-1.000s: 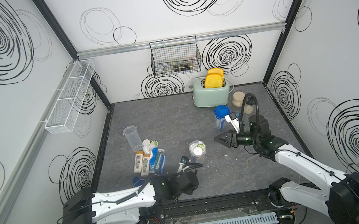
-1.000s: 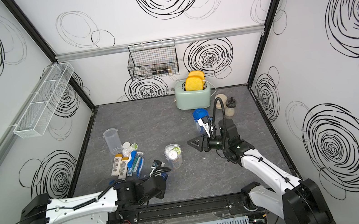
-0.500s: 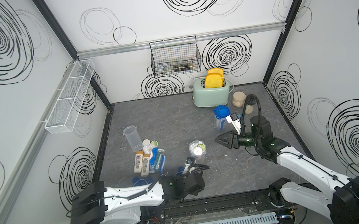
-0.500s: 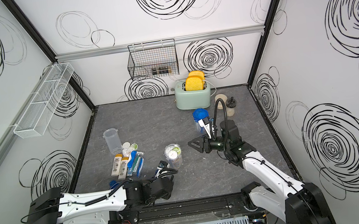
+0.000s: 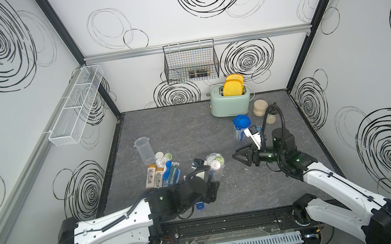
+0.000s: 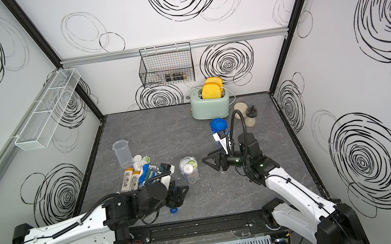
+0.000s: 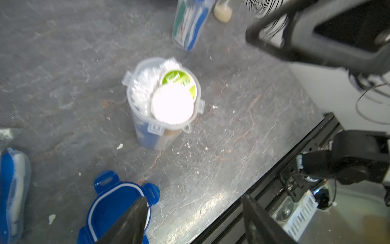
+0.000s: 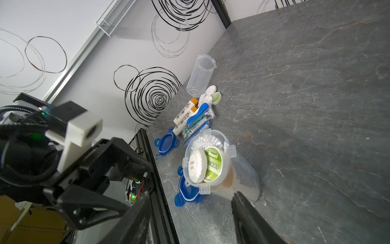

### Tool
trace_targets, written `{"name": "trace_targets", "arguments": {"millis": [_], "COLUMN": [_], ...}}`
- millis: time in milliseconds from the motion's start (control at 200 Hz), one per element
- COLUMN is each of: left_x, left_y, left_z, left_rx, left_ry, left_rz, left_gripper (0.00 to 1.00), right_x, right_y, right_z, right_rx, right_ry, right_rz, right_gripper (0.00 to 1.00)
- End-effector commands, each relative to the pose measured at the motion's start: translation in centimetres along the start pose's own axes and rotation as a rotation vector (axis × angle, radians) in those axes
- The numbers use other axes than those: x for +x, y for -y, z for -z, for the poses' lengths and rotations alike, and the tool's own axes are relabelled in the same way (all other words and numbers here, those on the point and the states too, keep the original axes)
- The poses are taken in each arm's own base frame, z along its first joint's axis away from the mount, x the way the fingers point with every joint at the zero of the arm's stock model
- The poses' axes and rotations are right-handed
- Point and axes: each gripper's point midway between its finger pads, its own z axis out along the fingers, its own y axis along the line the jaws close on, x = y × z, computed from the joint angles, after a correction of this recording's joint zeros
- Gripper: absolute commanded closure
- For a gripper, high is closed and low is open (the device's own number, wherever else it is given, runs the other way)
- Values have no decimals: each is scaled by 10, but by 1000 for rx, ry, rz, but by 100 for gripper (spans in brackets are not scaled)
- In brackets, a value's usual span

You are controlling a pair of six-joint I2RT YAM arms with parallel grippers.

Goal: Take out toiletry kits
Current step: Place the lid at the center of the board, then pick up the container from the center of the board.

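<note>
Lid (image 7: 114,200) lay aside, lower left, so kit (image 7: 173,101) in jar (image 7: 147,137) mid-frame seemed reachable, though blurred; my left gripper (image 7: 193,197) and right gripper (image 8: 192,193) gaped empty.

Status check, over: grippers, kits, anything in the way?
Both open, empty: left gripper above a blue lid, right gripper beside the open container. Inside it a packed kit, not out yet; unpacked kit lies by empty container. Nothing blocking.

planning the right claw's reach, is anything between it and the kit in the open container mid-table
Nothing visible does. Bare table lies between the right claw and the open container. Its blue lid is off, lying near the front edge. Only the container's own wall surrounds the kit, which shows at the mouth.
</note>
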Motion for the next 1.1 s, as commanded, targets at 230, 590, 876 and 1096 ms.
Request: {"name": "trace_targets", "arguments": {"millis": [230,590,876,1096], "left_x": [-65,-70,-69,-68], "left_y": [-69,-77,-79,-80], "left_z": [65,75,72,71], "left_rx": [-138,-115,-124,-127], "left_ry": [174,240,238,236], "left_rz": [27,34,38,40], "left_gripper": [19,13,12,11], "right_x": [21,66,82,84], "right_y": [-5,-11,16,34], "right_z": [-3,-24,-50,-70], "right_rx": [79,94,183,223], "right_ry": [1,101,131,162], "right_rz": [162,425,446,452], "right_gripper": [21,2,2,2]}}
